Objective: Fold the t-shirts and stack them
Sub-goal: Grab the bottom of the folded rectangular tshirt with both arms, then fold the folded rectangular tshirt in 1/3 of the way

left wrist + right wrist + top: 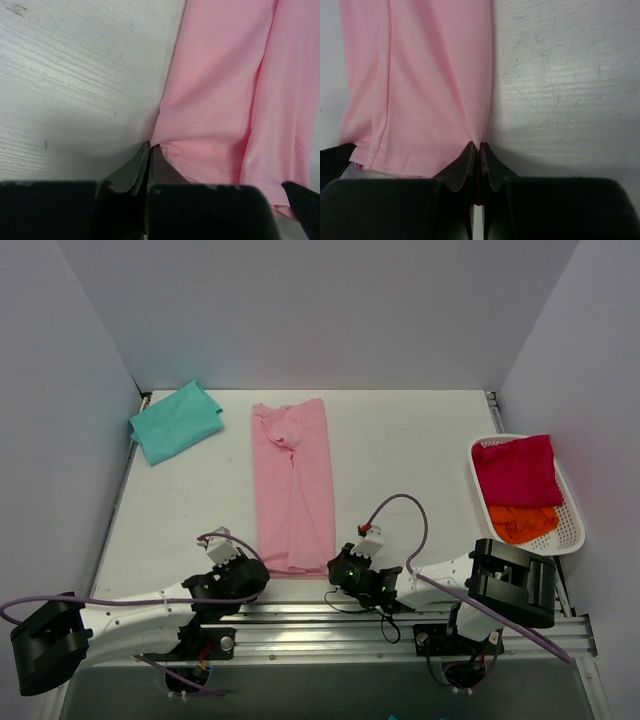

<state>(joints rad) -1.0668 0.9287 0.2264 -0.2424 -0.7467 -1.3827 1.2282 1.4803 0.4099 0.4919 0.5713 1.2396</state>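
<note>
The pale pink t-shirt [292,480] lies folded lengthwise into a long narrow strip down the middle of the table, neck end far, hem near. My left gripper [256,568] is at the hem's left corner. In the left wrist view this gripper [150,146] is shut on the edge of the pink t-shirt [220,90]. My right gripper [336,565] is at the hem's right corner. The right wrist view shows it [479,145] shut on the pink t-shirt's [430,85] corner. A folded teal t-shirt [176,421] lies at the back left, apart from both grippers.
A white basket [574,530] at the right edge holds a magenta cloth [516,470] and an orange cloth [520,523]. Walls close in the table on the left, back and right. A metal rail [300,615] runs along the near edge.
</note>
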